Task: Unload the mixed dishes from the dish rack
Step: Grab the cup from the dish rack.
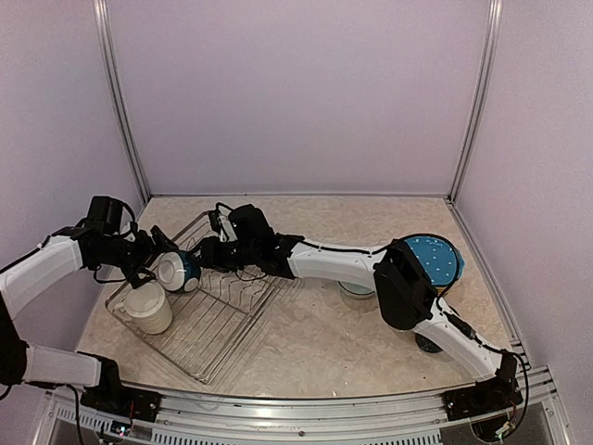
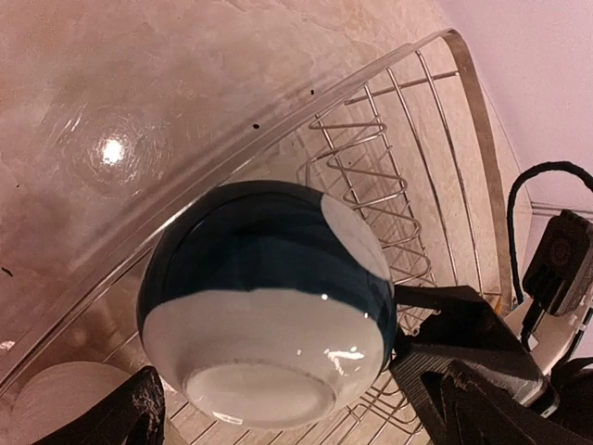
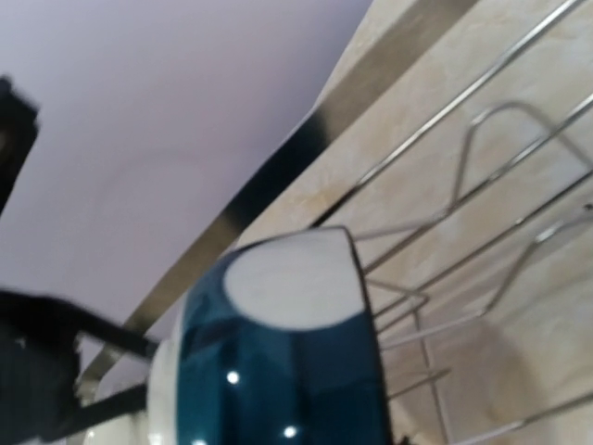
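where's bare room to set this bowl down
Widest bare patch: front middle of the beige tabletop, between the silver wire dish rack and the right arm. Another strip along the back wall. Crowded: around the blue dotted plate at right, and the cream mug inside the rack.

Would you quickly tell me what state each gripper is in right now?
Left gripper: open, straddling the teal and white ceramic bowl.
Right gripper: at that bowl, state cannot be told.

left arm (image 1: 42, 269) folded inward | left gripper (image 1: 159, 262) jaws spread wide | right arm (image 1: 334, 262) reaching far across leftward | right gripper (image 1: 206, 252) (jaw gap unreadable)
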`<state>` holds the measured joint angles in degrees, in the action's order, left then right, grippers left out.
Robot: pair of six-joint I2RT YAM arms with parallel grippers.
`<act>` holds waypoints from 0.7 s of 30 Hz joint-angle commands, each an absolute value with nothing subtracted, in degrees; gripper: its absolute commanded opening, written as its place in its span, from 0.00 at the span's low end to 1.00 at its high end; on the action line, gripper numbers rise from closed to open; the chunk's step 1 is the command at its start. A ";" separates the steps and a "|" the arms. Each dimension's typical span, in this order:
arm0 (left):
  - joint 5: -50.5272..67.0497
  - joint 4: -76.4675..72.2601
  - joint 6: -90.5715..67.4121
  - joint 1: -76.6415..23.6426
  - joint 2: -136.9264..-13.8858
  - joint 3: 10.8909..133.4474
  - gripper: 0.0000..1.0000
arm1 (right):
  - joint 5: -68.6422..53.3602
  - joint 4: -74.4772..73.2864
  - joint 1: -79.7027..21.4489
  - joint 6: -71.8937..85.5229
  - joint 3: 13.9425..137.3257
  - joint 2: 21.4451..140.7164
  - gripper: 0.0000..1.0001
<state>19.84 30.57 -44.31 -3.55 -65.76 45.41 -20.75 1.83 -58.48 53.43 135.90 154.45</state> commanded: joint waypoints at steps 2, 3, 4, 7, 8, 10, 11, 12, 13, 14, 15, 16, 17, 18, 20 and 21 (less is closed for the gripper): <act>20.88 27.82 -44.43 -3.26 -70.07 43.95 0.99 | -21.51 -2.30 -59.87 50.53 138.29 156.13 0.42; 21.88 27.47 -44.45 -3.40 -70.58 44.02 0.99 | -20.76 -3.29 -59.86 48.91 137.55 154.59 0.42; 22.51 27.16 -44.45 -3.61 -71.08 44.15 0.99 | -20.40 -3.38 -59.90 47.92 136.25 153.07 0.42; 23.23 27.06 -44.30 -5.42 -72.07 44.67 0.97 | -20.29 -2.81 -59.85 46.31 132.28 148.92 0.42; 23.31 27.33 -44.25 -6.15 -72.28 44.84 0.96 | -20.42 -2.74 -59.88 45.76 131.11 147.64 0.42; 23.45 27.86 -44.37 -7.58 -72.42 45.31 0.93 | -21.22 -1.38 -59.94 45.11 128.16 145.26 0.42; 23.77 27.89 -44.63 -8.25 -72.36 45.35 0.92 | -21.98 -0.38 -59.96 45.20 126.62 144.23 0.42; 24.12 27.82 -44.91 -8.90 -72.27 45.35 0.91 | -23.07 1.15 -59.94 45.63 125.17 143.38 0.42; 24.37 27.90 -45.25 -9.55 -71.92 45.35 0.90 | -24.40 3.14 -59.94 46.45 123.79 142.72 0.43; 24.46 28.32 -45.53 -10.06 -71.55 45.55 0.90 | -25.97 5.94 -59.88 47.66 122.20 142.25 0.43; 24.47 28.75 -45.86 -10.52 -71.28 45.60 0.90 | -26.76 6.96 -59.92 48.93 121.37 141.95 0.43; 24.72 28.97 -46.21 -10.81 -70.63 45.49 0.90 | -26.81 7.48 -60.06 49.84 120.60 141.50 0.43; 24.93 29.08 -46.49 -10.96 -70.17 45.26 0.90 | -26.20 8.09 -60.06 50.49 119.61 141.05 0.43; 25.20 29.16 -46.90 -11.01 -69.45 45.00 0.90 | -25.18 8.82 -60.03 51.26 118.10 140.34 0.45; 25.15 29.29 -47.42 -11.01 -67.62 44.59 0.89 | -22.81 10.29 -59.77 51.74 115.45 139.19 0.46; 24.72 29.47 -47.39 -10.99 -66.75 44.59 0.89 | -21.91 10.17 -59.48 52.06 114.74 138.79 0.47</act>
